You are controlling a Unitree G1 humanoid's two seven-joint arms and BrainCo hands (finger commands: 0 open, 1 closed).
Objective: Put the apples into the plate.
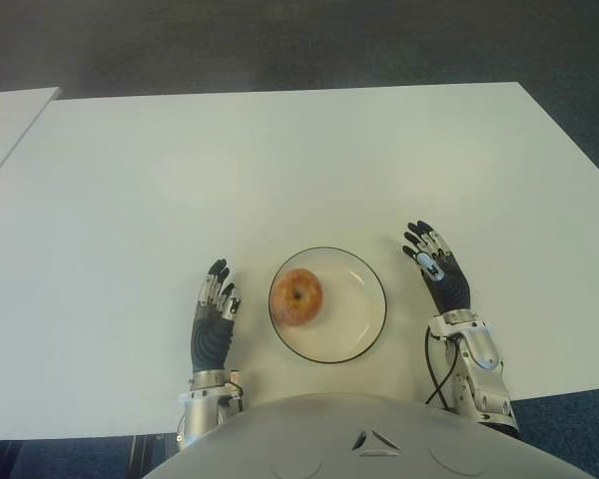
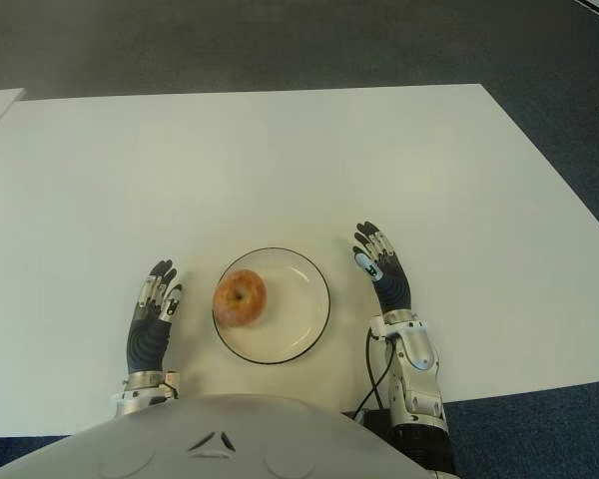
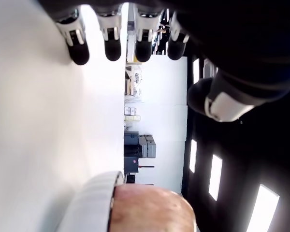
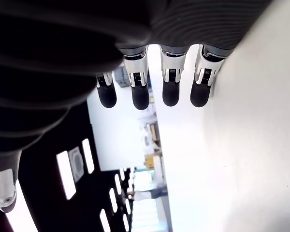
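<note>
A red-yellow apple (image 1: pixel 297 295) sits in the left half of a white plate (image 1: pixel 357 309) with a dark rim, near the table's front edge. In the left wrist view the same apple (image 3: pixel 152 210) and the plate's rim (image 3: pixel 89 203) show close by. My left hand (image 1: pixel 215 307) shows just left of the plate, fingers stretched out and holding nothing. To the right of the plate is my right hand (image 1: pixel 431 256), fingers also straight and empty. Neither hand touches the apple.
The white table (image 1: pixel 280 160) spreads wide beyond the plate. A second pale surface (image 1: pixel 5 115) shows at the far left edge. Dark floor lies behind the table and at the right.
</note>
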